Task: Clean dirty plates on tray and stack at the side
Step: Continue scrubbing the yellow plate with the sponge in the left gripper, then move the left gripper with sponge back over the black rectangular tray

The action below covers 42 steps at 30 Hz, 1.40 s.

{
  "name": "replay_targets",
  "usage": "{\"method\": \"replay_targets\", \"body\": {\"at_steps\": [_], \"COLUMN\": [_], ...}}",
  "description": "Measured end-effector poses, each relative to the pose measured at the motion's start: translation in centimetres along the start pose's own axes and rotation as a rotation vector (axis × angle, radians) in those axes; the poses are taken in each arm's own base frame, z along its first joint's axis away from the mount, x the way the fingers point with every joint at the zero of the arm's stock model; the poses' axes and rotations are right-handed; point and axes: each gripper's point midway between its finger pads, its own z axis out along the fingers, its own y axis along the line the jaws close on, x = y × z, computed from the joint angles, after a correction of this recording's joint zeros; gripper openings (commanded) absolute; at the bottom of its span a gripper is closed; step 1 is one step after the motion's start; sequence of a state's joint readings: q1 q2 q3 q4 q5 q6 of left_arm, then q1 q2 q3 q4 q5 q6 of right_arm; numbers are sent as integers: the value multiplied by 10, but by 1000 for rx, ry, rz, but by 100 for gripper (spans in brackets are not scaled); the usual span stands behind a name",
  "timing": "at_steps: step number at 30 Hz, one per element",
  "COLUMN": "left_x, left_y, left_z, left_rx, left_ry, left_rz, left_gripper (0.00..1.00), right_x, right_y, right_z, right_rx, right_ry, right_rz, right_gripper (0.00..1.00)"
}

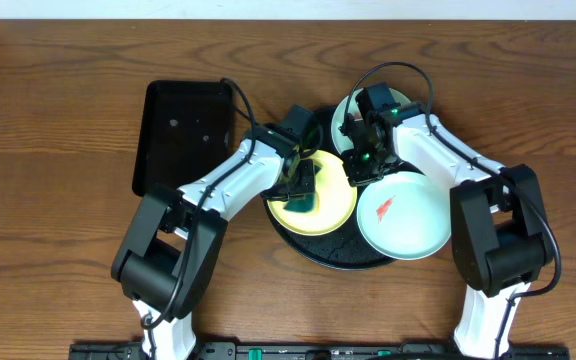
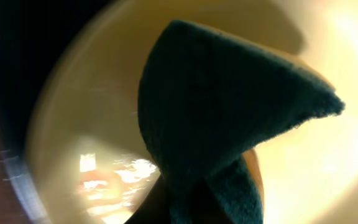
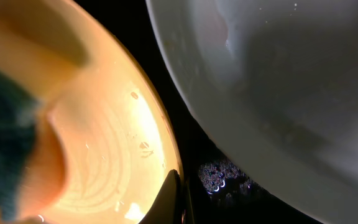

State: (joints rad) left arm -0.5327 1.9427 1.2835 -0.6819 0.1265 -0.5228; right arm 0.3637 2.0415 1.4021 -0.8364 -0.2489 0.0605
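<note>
Now the left gripper (image 1: 303,187) squeezes a dark green sponge (image 2: 229,112) onto the yellow plate (image 1: 334,208) mid-frame while the right gripper (image 1: 359,174) pinches its rim, so next, I think, comes rubbing it all over.

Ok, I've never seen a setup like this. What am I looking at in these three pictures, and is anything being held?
This is a robot with a left arm and a right arm at a wooden table, each ending in a two-finger gripper. The wide picture comes from a camera above the table. The two close-ups come from cameras on the left and right wrists.

On the table sit a rectangular black tray and a round black tray. The round one carries three plates: a yellow plate, a mint plate with a red smear and a second mint plate at the back.

The left gripper is shut on a dark teal sponge, down on the yellow plate. The right gripper is shut at that plate's rim. Whether it pinches the rim is unclear.
</note>
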Motion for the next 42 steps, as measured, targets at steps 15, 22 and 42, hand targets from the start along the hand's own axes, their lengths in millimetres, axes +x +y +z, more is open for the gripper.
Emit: {"method": "replay_targets", "body": {"at_steps": [15,22,42], "left_x": [-54,-63,-68], "left_y": [61,71,194], "left_z": [-91,-151,-185], "left_rx": [-290,-241,-174], "left_ry": [-409,-552,-516], "left_rz": [-57,-118,-489], "left_gripper": [7,7,8], "right_x": [1,-1,-87], "right_y": [4,5,25], "right_z": [0,-2,-157], "right_rx": [-16,-24,380], "right_ry": [3,-1,-481], "right_rz": [2,2,-209], "right_gripper": [1,1,1]}}
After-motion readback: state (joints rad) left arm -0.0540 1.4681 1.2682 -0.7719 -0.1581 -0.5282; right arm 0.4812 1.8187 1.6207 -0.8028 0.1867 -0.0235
